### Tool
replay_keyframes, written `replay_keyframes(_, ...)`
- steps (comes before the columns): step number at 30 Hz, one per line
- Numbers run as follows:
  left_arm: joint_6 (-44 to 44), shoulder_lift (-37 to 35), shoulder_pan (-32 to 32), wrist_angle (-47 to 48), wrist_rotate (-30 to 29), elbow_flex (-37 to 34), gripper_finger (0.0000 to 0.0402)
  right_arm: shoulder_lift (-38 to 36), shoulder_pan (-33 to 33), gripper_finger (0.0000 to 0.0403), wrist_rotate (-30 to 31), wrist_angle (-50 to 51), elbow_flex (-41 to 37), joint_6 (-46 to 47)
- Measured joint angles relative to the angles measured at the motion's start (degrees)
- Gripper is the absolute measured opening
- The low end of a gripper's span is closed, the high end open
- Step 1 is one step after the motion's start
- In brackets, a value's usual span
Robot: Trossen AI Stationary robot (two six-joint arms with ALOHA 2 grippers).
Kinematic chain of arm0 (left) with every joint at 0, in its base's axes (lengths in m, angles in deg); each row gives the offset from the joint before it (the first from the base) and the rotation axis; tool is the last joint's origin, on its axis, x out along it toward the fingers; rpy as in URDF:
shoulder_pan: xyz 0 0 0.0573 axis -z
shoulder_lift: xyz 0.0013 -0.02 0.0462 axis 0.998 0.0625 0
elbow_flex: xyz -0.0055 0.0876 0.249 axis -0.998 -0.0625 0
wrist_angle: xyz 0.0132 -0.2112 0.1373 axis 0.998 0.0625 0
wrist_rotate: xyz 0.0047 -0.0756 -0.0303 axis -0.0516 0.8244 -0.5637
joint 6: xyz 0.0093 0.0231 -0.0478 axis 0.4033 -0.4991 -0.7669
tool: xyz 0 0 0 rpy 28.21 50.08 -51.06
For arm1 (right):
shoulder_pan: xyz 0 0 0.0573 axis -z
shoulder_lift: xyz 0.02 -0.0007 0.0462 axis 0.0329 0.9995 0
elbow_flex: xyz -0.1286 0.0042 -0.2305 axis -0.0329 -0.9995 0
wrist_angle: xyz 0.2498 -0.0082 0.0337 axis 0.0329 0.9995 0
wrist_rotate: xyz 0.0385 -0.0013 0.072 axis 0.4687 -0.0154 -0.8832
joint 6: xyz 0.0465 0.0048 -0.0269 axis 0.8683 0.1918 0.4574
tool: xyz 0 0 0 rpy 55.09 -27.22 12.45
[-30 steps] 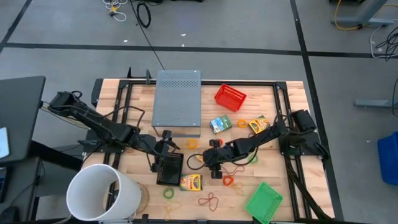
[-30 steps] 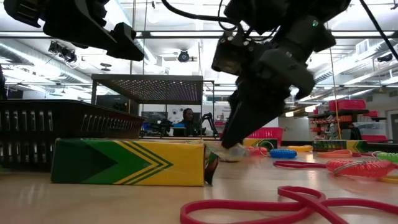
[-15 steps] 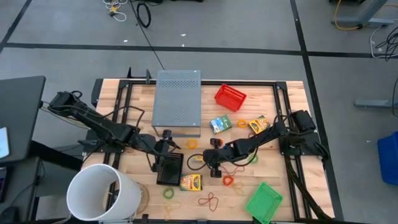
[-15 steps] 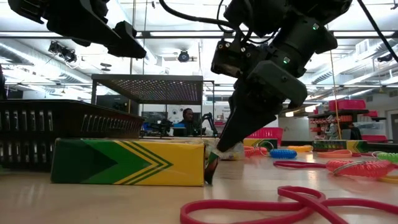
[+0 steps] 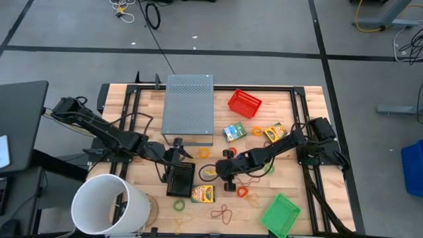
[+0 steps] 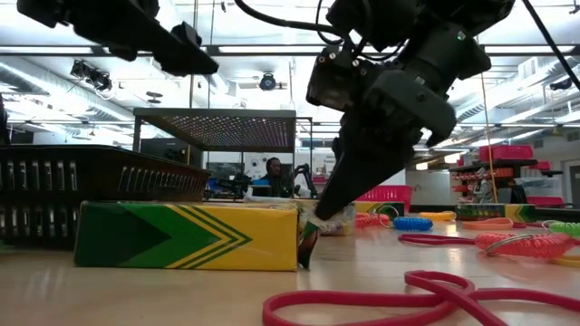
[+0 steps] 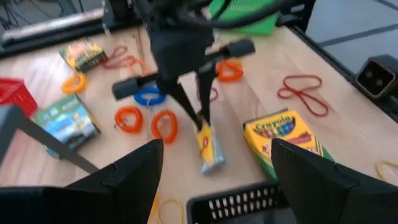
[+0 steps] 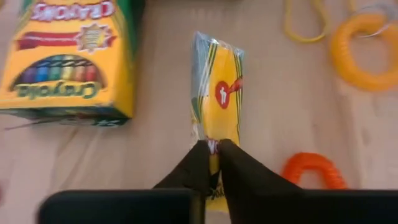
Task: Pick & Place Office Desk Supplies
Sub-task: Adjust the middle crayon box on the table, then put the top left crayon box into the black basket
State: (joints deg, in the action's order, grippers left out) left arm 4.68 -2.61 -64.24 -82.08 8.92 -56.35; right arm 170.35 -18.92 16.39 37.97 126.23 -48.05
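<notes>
Right hand (image 8: 212, 163) low over mid-worktop (image 5: 297, 185), fingers pinched narrow on one end of a small yellow wrapped packet (image 8: 217, 93). The packet looks like a slim crayon pack in clear wrap, yellow with green stripes and a red mark. It lies flat on the wood; the low view shows the fingertips down at the surface, so not lifted yet by my reading.

Key relation: the packet's long axis runs straight out from the right hand, in line with the fingers. Grip is on the end nearest that wrist and the rest of the packet extends away from it. An end grip like this may let the far end droop or swing on the lift.

Just beside the packet sits a larger Crayola crayon box (image 8: 68, 59), close but apart, roughly parallel to it. An orange coil loop (image 8: 311, 171) lies on the packet's other side, near the fingers, not touching them.

Left hand (image 7: 214, 171) hovers near the black mesh basket (image 5: 180, 178), left of the packet, fingers spread wide and holding nothing. From its wrist view the packet (image 7: 209, 148) lies ahead between its fingers, with the right hand (image 7: 191, 115) coming down on it from the far side. Both hands are close; the right one has the contact.

Elsewhere: red basket (image 5: 244, 103) far, green basket (image 5: 280, 213) near right, white bucket (image 5: 109, 206) near left, loose rubber bands scattered.
</notes>
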Motion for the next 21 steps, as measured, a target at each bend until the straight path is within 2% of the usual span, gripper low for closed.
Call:
replay_keyframes(7,-0.36,0.02,0.0,0.14,1.53,0.0,0.0303,-1.58,-2.57,0.0168,-0.28,-0.75,-0.21,-6.42)
replay_keyframes(11,-0.26,0.01,0.0,0.14,2.47,0.0,0.0303,-3.52,-4.01,0.0193,6.79,1.86,1.33,-10.24)
replay_keyframes(13,0.04,0.02,0.0,0.14,2.45,0.0,0.0303,-4.29,-4.23,0.0196,12.56,7.92,4.25,-10.56)
replay_keyframes(17,0.16,0.02,0.0,0.09,2.82,0.0,0.0303,-4.6,-3.54,0.0191,22.76,27.19,12.53,-8.55)
replay_keyframes(21,0.14,0.02,0.0,-0.05,2.89,0.0,0.0303,-4.64,-1.97,0.0182,23.96,41.15,17.15,-4.33)
